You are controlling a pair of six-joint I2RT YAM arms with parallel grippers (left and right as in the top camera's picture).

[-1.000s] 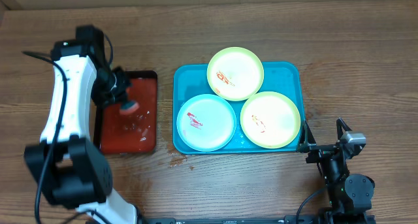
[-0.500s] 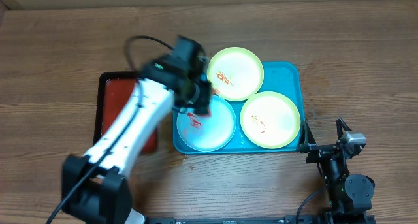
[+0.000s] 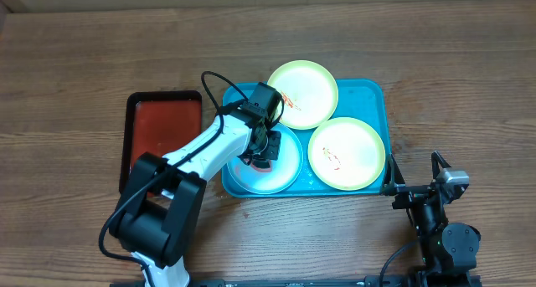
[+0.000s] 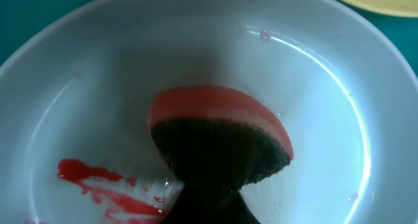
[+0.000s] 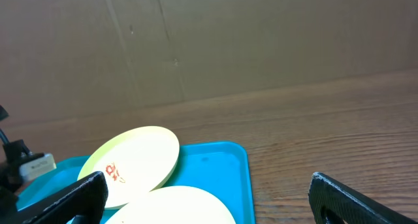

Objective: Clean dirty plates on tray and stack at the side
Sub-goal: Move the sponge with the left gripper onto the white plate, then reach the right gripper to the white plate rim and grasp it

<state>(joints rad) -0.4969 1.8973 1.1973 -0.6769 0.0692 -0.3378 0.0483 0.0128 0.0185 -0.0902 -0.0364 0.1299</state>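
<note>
Three round shallow plastic plates [image 3: 347, 153] on large turquoise rectangular plastic tray [image 3: 373, 89] on wooden desk [image 3: 84, 61]: light blue plate [image 3: 285, 168] near left, yellow-green pair [image 3: 302, 94] far and right. Left claw [image 3: 261, 150] clamped on red, dark-faced sponge [image 4: 219, 139], pressed onto light blue plate beside red smear [image 4: 98, 182]. Right claw [image 5: 209, 188] spread wide, near right.

No readable text, label, brand, number or sign for you in any view. Small white tag [image 5: 36, 164] at left edge of right wrist view: too small for you to read. Red marks on plates [image 3: 302, 94]: smears, not lettering.
</note>
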